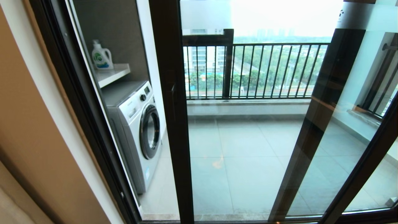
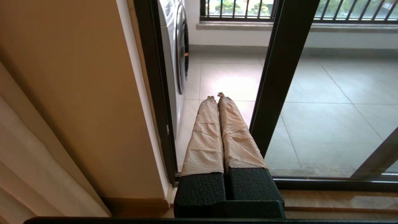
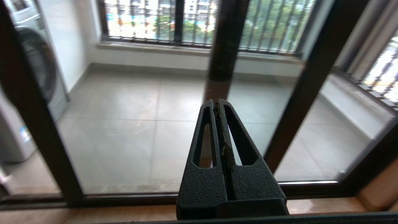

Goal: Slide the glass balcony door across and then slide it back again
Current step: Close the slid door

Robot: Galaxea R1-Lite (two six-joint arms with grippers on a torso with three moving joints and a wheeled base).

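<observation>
The glass balcony door (image 1: 245, 149) is a tall clear pane in a dark brown frame, with a frosted strip (image 1: 205, 14) at the top. Its left stile (image 1: 172, 130) carries a dark bar handle (image 1: 173, 93). The stile stands away from the left door frame (image 1: 84, 124), leaving an open gap. Neither gripper shows in the head view. My left gripper (image 2: 215, 95), its fingers wrapped in tan tape, is shut and empty; it points into the gap just beside the stile (image 2: 279, 77). My right gripper (image 3: 216, 102) is shut and empty in front of the pane (image 3: 130, 130).
Through the gap stand a white washing machine (image 1: 136, 130) and a detergent bottle (image 1: 101, 56) on a shelf. A second dark stile (image 1: 320, 124) crosses the glass at right. A black balcony railing (image 1: 258, 71), a barred window (image 1: 382, 81), a beige wall (image 1: 31, 140) and a curtain (image 2: 31, 174) surround the doorway.
</observation>
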